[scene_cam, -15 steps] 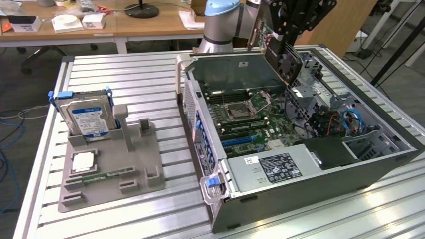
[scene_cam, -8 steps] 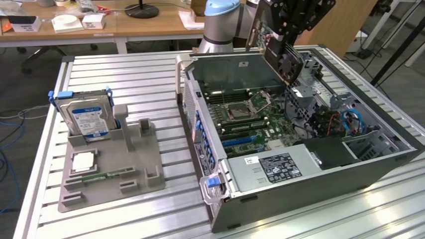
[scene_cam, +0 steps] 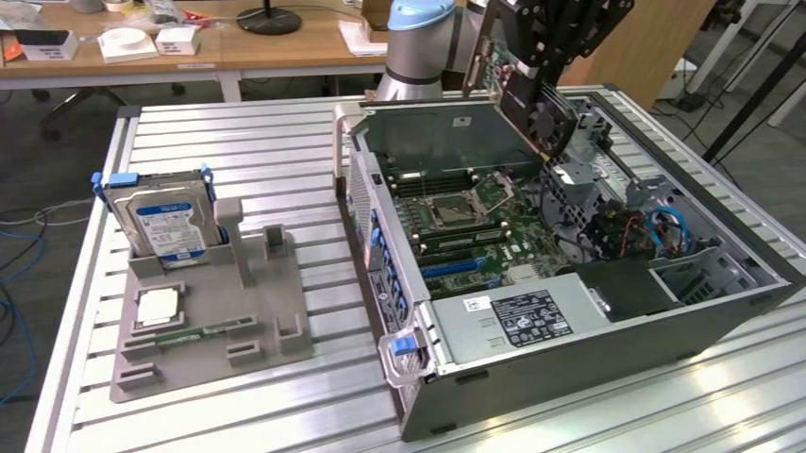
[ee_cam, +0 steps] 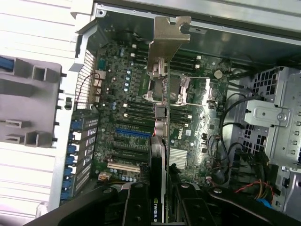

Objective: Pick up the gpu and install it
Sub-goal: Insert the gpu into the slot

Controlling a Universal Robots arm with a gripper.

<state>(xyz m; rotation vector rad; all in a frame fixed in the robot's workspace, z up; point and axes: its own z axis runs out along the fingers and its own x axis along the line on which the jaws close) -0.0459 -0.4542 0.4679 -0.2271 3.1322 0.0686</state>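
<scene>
Pincer [ee_cam: 161, 207] jaws are set partway in, 1 black finger [ee_cam: 136, 207] on each face of the gpu [ee_cam: 162, 141], so the card is held. In the exterior view the pincer [scene_cam: 545, 57] hangs over the far end of the open computer case [scene_cam: 377, 142], and the gpu [scene_cam: 535, 109] tilts down from it, with its low corner dipping past the case rim.

From the wrist camera I see the card edge-on, a thin line ending in its silver bracket [ee_cam: 167, 35]. Past it lies the motherboard [ee_cam: 122, 94], with a blue slot [ee_cam: 134, 132] beside the card's line. That slot is easy to pick out from the exterior camera too. The exterior camera gives me the card's broad face, the CPU socket [scene_cam: 450, 209] and the power supply [scene_cam: 529, 316] at the near end of the case.

Room is tight toward the exterior view's right, where a metal drive cage [ee_cam: 277, 122] and loose cables [scene_cam: 662, 231] crowd in. The case's far wall stands just beside the bracket.

To the exterior view's left, well apart from the case, a hard drive [scene_cam: 164, 222] stands upright in a grey holder [scene_cam: 214, 321] on the slatted table [scene_cam: 226, 142].
</scene>
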